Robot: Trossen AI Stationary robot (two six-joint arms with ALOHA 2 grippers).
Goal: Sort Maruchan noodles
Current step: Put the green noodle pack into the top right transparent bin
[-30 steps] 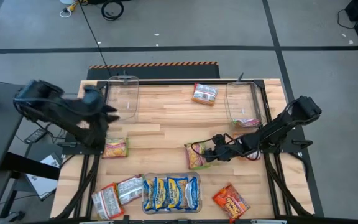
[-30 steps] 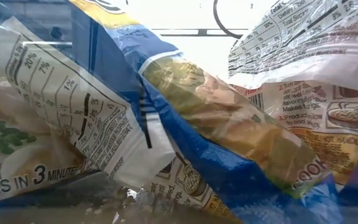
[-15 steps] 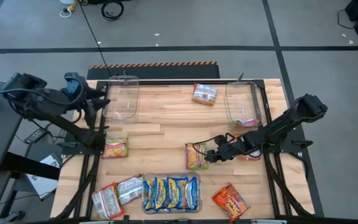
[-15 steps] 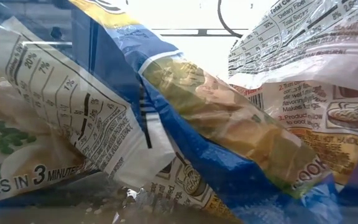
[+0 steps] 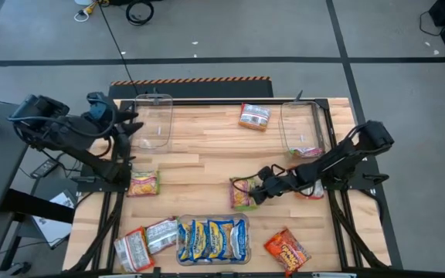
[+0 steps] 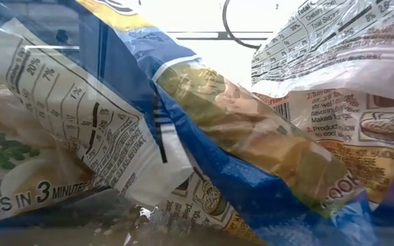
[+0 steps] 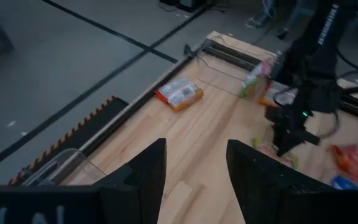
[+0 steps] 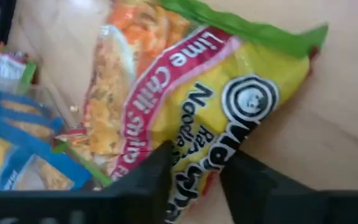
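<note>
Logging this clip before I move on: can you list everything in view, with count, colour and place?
Blue-and-yellow packets: several, packed in a clear bin at the near edge.
Green-and-pink packet: one, mid-table, at the right pincer.
Green-and-pink packet: one, near the left edge.
Orange-red packet: one, far side, between the two far bins.
Orange-red packet: one, near right corner.
Silvery red-edged packets: two, near left corner.
Left clear bin: one, empty, far left.
Right clear bin: one, far right, a packet inside.
Table: one, light wood.
Left pincer: open, raised beside the left bin.
Right pincer: low at the mid-table packet.
</note>
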